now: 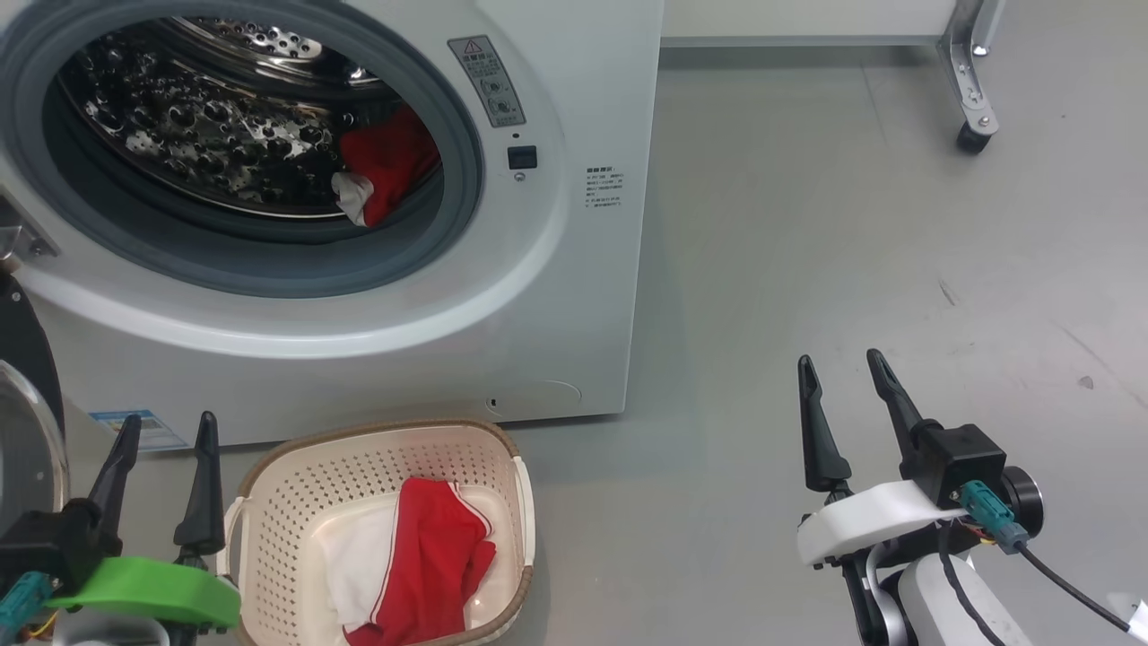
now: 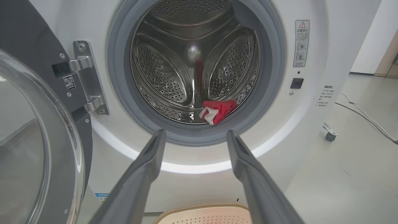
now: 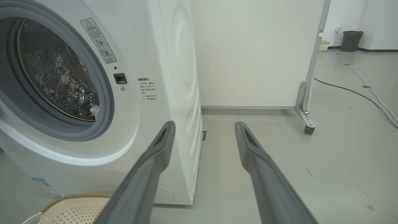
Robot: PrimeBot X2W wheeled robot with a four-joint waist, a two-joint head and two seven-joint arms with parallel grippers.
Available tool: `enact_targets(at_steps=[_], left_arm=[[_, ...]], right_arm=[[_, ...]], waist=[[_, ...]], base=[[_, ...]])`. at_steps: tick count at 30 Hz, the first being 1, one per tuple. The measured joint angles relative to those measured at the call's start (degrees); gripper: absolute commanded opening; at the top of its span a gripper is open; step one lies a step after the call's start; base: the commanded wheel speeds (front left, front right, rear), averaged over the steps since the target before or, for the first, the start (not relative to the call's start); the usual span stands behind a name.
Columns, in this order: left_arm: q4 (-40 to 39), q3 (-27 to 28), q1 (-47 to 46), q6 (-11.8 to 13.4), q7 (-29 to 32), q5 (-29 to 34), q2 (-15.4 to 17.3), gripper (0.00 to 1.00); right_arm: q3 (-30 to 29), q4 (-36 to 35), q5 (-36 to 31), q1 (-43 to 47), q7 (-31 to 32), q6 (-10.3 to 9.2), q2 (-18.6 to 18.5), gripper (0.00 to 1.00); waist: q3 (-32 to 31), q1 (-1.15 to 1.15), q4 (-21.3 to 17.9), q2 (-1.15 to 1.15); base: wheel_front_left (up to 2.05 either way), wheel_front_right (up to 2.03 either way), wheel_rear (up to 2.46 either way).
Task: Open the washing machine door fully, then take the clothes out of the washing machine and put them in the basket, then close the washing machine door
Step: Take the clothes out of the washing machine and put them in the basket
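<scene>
The white washing machine [image 1: 574, 296] stands with its door [image 2: 34, 149] swung wide to the left. Red clothes [image 1: 390, 170] with a white trim lie at the drum's front right, also seen as the red bundle [image 2: 219, 110]. Another red and white garment [image 1: 421, 561] lies in the cream basket [image 1: 269, 484] on the floor below the opening. My left gripper [image 1: 166, 429] is open and empty, left of the basket, pointing at the drum. My right gripper [image 1: 843, 363] is open and empty over bare floor, right of the machine.
A white partition on a wheeled metal foot [image 1: 973, 135] stands behind the machine on the right. Cables [image 3: 357, 90] run across the grey floor, and a dark bin [image 3: 351, 40] stands far back. Basket rim [image 3: 74, 199] lies just below the machine's front.
</scene>
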Motion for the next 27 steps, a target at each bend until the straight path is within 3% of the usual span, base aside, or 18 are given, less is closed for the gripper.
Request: enact_targets(at_steps=[13,27], left_arm=[[-1.9,2.3,6.9,0.8,0.0,3.4,-2.1,1.00],[-3.4,3.2,9.9,1.0,0.0,5.1,-3.9,1.00]], right_arm=[[-0.5,-0.1,0.0,4.6,0.0,0.00,0.1,1.00],[-0.6,-0.5,-0.1,5.8,0.0,0.04,0.2,1.00]], waist=[[-5.1,0.00,-0.4,0.00],[-6.0,0.00,-0.6,0.00]], base=[[0.00,0.00,0.00],[0.00,0.00,0.00]])
